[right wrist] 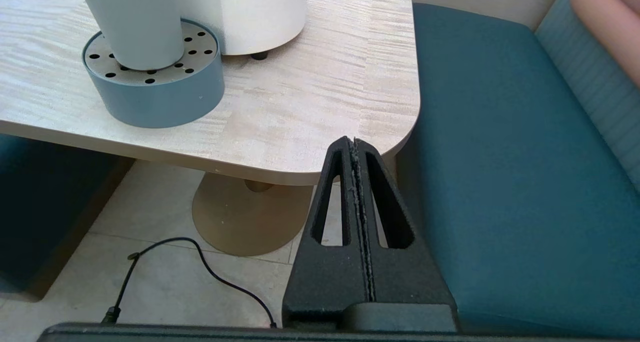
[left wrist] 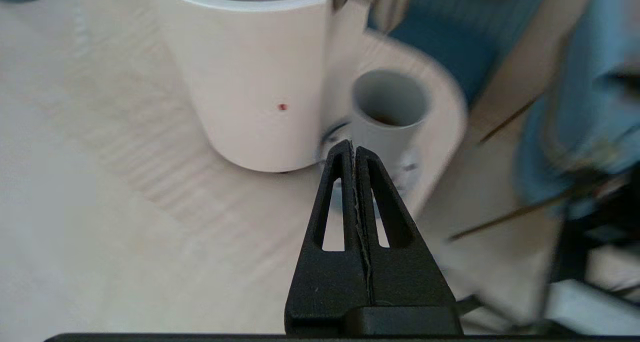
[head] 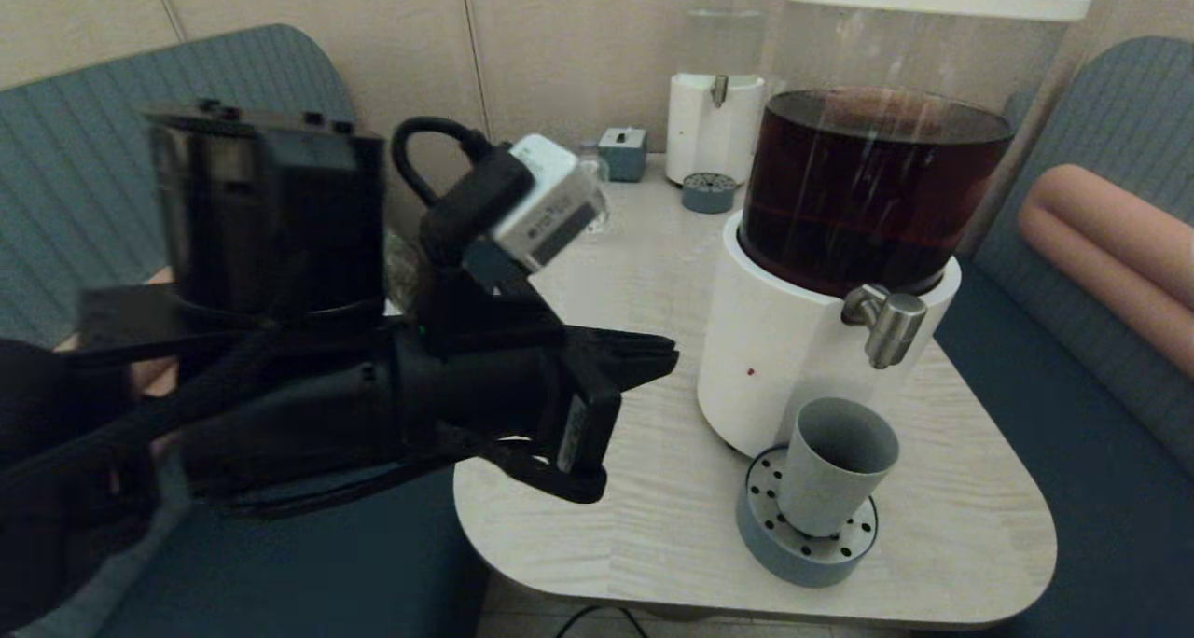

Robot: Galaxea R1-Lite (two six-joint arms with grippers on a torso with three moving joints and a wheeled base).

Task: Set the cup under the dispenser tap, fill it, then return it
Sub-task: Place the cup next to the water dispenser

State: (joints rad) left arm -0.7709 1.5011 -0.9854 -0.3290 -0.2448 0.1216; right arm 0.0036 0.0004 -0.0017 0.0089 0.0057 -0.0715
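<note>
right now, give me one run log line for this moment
cup: on drip tray, under tap | left gripper: fingers shut, empty, beside dispenser base | right gripper: shut, parked off table edge

grey-blue cup (head: 833, 465) upright on drip tray (head: 804, 540), below metal dispenser tap (head: 888, 323)

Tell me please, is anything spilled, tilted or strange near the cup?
Nothing stands out. The cup stands upright on the perforated drip tray below the dispenser tap. No spill shows on the table. The left gripper is apart from it, jaws shut.
</note>
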